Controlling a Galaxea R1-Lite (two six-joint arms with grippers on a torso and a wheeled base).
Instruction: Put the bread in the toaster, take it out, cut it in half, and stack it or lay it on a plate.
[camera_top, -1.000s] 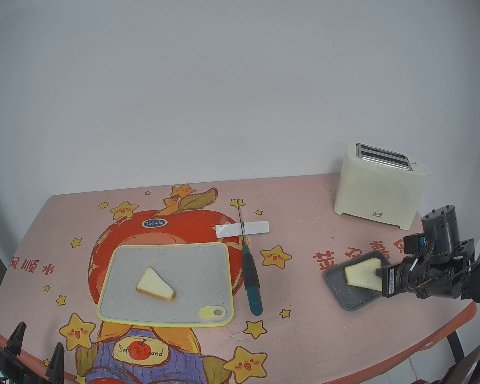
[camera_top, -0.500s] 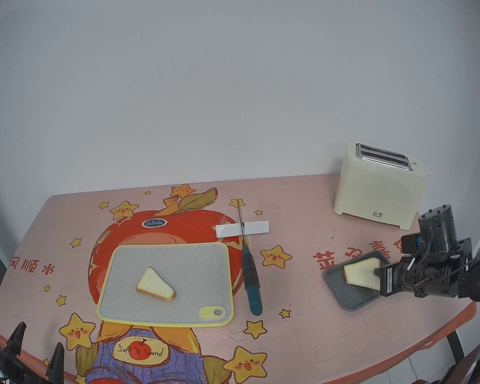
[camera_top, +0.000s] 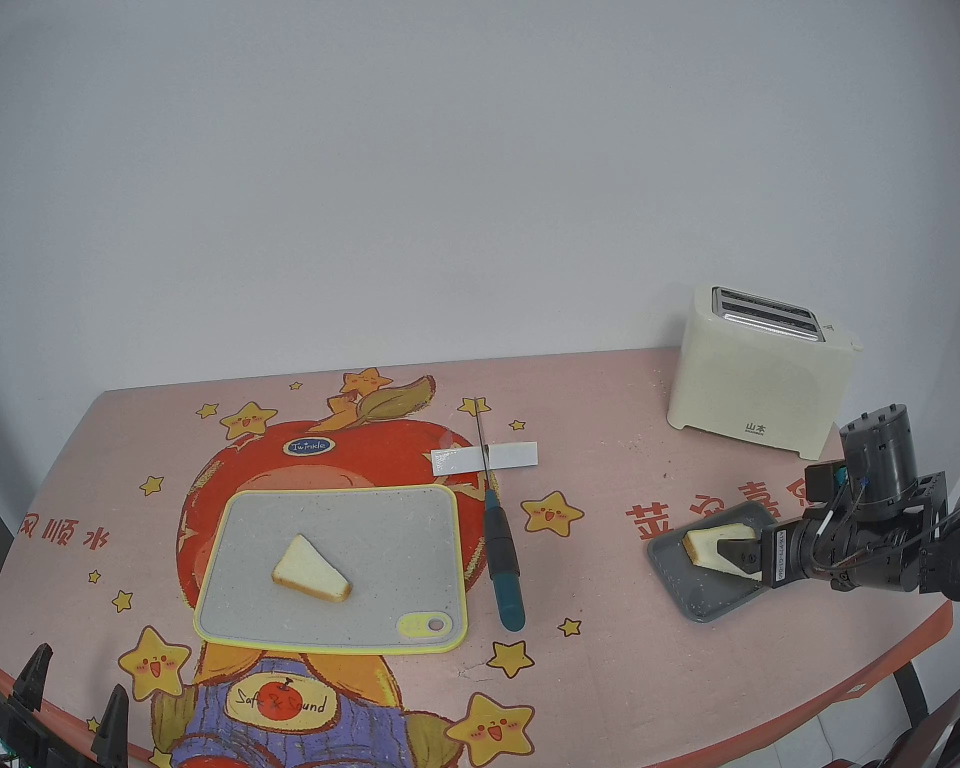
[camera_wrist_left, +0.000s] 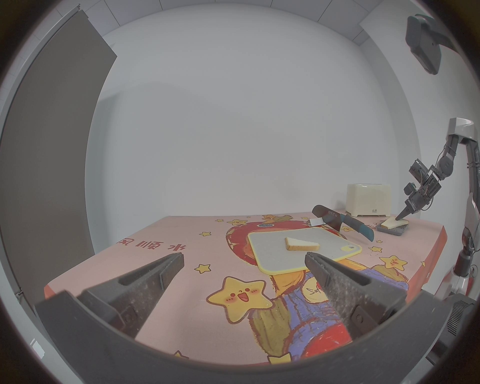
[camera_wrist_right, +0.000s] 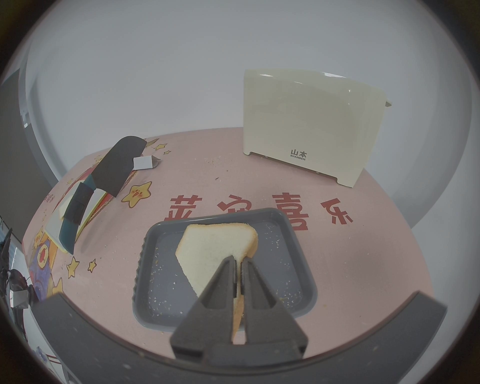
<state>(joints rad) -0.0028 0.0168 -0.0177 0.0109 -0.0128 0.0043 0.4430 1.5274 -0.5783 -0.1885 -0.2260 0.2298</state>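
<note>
A half slice of bread (camera_top: 712, 545) lies low on the grey plate (camera_top: 690, 592) at the table's right, one corner between the opening jaws of my right gripper (camera_top: 745, 555). That gripper (camera_wrist_right: 239, 272) is letting go of the bread half (camera_wrist_right: 215, 247), which rests over the plate (camera_wrist_right: 292, 272). The other bread half (camera_top: 310, 570) lies on the grey cutting board (camera_top: 400, 540). The cream toaster (camera_top: 760, 375) stands behind the plate with bare slots. My left gripper (camera_top: 70, 700) hangs open off the table's near left corner, its fingers (camera_wrist_left: 345, 290) wide apart and holding nothing.
A blue-handled knife (camera_top: 500, 560) lies just right of the cutting board, its blade across a white card (camera_top: 485, 458). Crumbs dot the plate and the table near the toaster. Bare tabletop lies between the knife and the plate.
My right gripper has lowered the bread half from a raised tilt down onto the plate. The left arm, board, knife and toaster have not moved.
</note>
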